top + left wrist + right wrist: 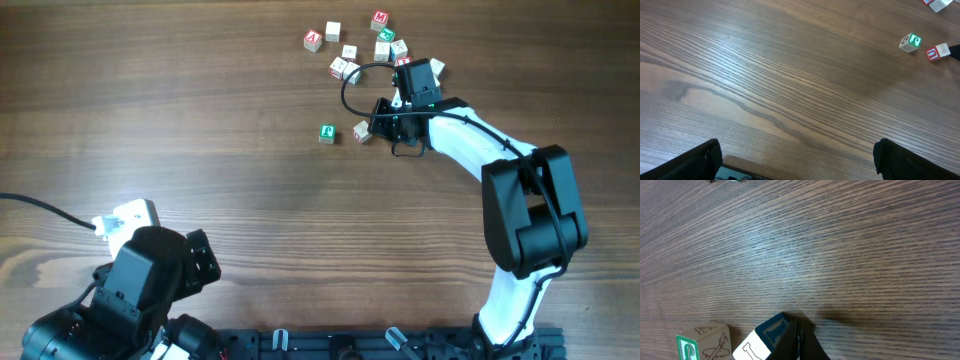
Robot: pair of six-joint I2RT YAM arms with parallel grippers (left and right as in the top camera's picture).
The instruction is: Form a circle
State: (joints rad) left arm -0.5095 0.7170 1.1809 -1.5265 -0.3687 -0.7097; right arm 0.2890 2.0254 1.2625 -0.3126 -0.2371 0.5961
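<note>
Dark wood-grain table (200,120), softly lit

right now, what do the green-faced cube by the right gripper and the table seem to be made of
green-faced cube: probably pale raw wood, matte; its bare tan side carries a printed line drawing, and the green letter looks painted or printed.
table: dark brown wood grain with a soft sheen; solid wood, veneer or laminate, can't tell.

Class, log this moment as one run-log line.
task: form circle, unfinished | left end effector: open, empty | right end effector: shut, beside blue-faced cube | green-faced cube: next along
</note>
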